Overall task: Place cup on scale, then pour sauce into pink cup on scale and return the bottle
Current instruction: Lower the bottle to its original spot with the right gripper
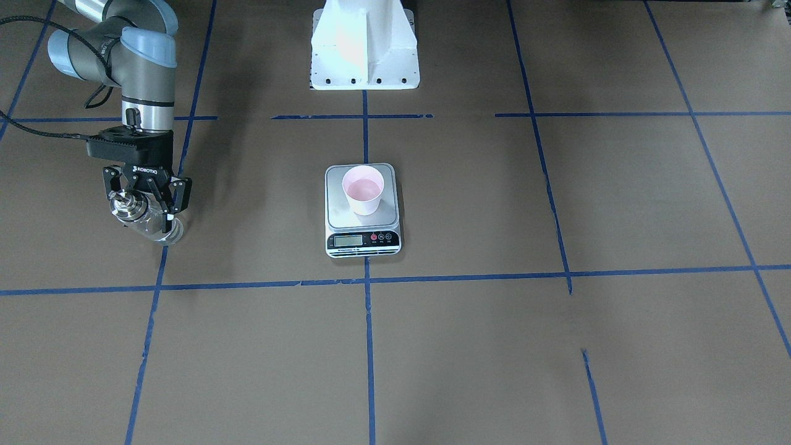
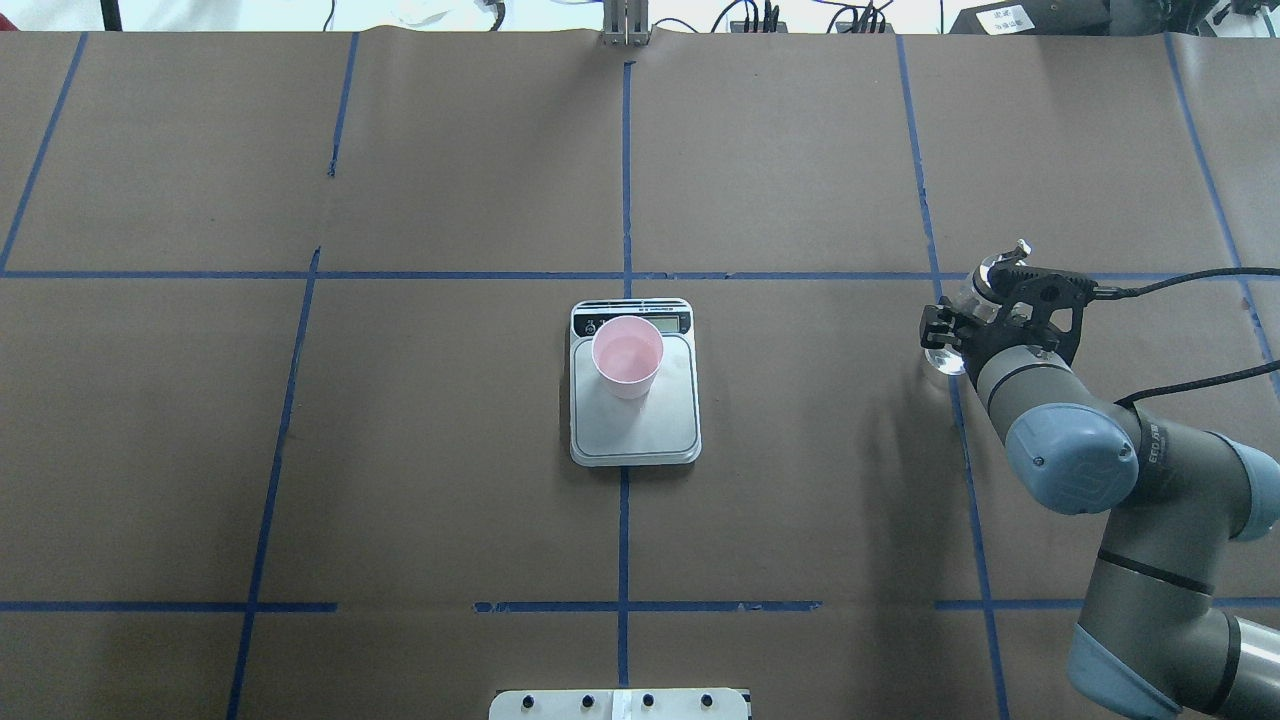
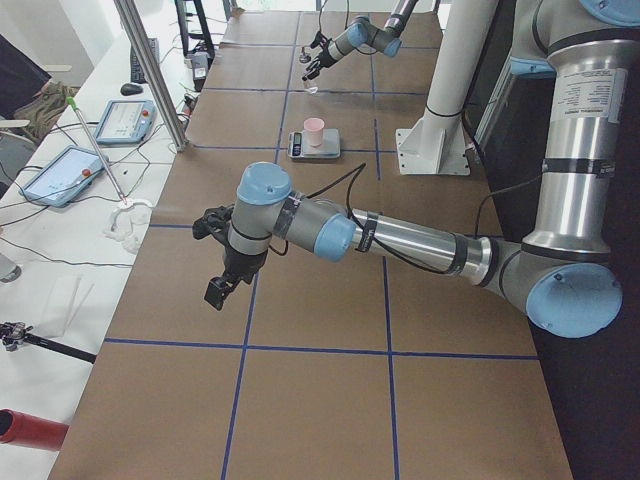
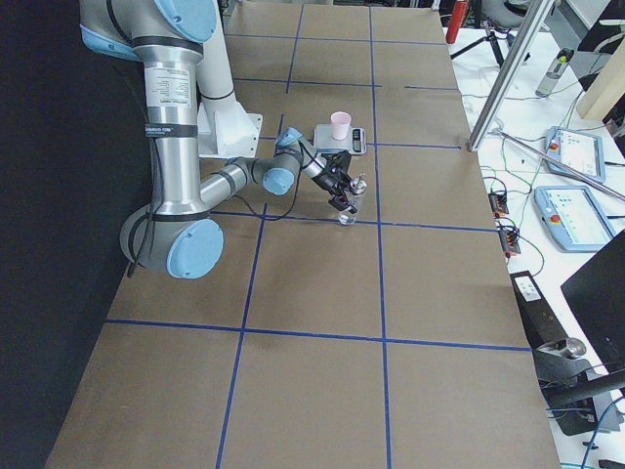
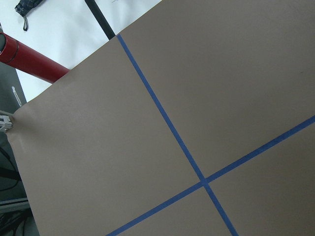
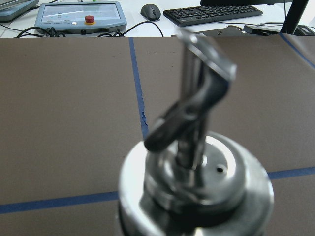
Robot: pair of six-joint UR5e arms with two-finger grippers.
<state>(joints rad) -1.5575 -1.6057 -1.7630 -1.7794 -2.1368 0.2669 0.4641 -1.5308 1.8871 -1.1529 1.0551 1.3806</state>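
overhead exterior view has the scale [image 2: 635, 432] lying near the middle of the brown paper-covered table [image 2: 420, 470], across one of the blue tape lines [image 2: 626, 160], with its display strip on the side away from the robot. the cup [image 2: 627, 356] stands upright on the steel platform, about at its middle, with bare platform around its base. well apart from the scale, on the robot's right side, the right gripper [image 1: 147, 196] points down and pinches the bottle [image 1: 151, 221] between its fingers, which press on the glass body just under the metal collar [image 1: 124, 204]. the bottle is tilted, collar toward the operators' side and glass base low over the paper; whether the base touches the table cannot be told. right wrist-mounted view is filled with the blurred collar and the thin spout [image 6: 194, 73] rising from it, with a keyboard [image 6: 216, 14] and a grey control pendant [image 6: 78, 14] beyond the table edge. the left gripper [image 3: 216, 290] hangs over the table's left end, far from the scale; it shows only in the exterior left view, its fingers spread wide open.
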